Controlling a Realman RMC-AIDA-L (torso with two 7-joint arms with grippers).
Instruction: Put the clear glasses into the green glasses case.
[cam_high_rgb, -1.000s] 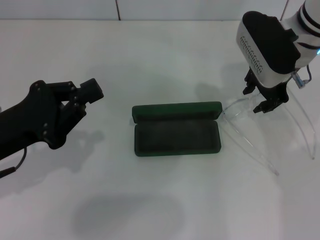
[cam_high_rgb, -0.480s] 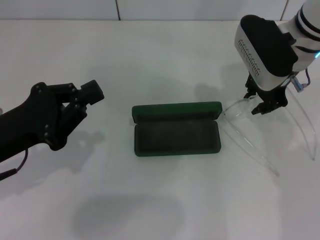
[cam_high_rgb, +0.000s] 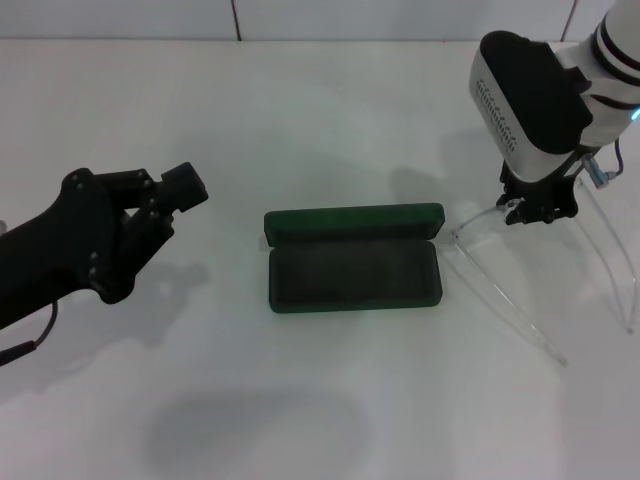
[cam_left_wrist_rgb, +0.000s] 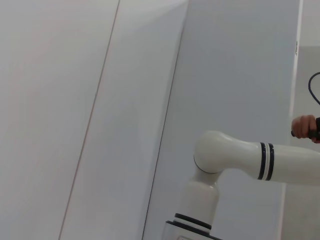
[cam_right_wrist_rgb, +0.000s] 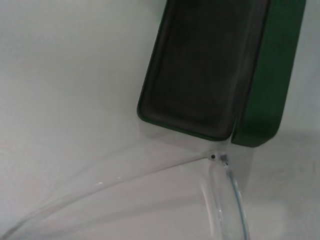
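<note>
The green glasses case (cam_high_rgb: 352, 278) lies open in the middle of the white table, its lid (cam_high_rgb: 352, 222) folded back on the far side and its dark lining empty. Just right of it are the clear glasses (cam_high_rgb: 500, 295), their long thin arms spread toward the table's front. My right gripper (cam_high_rgb: 538, 208) comes down onto the glasses' front and is closing on it. The right wrist view shows the case (cam_right_wrist_rgb: 205, 65) with the clear glasses (cam_right_wrist_rgb: 220, 200) right beside one of its corners. My black left gripper (cam_high_rgb: 185, 185) hovers parked to the left of the case.
The white table (cam_high_rgb: 330, 110) ends in a tiled wall along the back. The left wrist view shows only a wall, a white robot arm (cam_left_wrist_rgb: 235, 155) and a person's hand at the right edge.
The right gripper's fingers have drawn together on the glasses' front. The glasses have shifted slightly to the right and toward the front. The left arm has barely moved.
</note>
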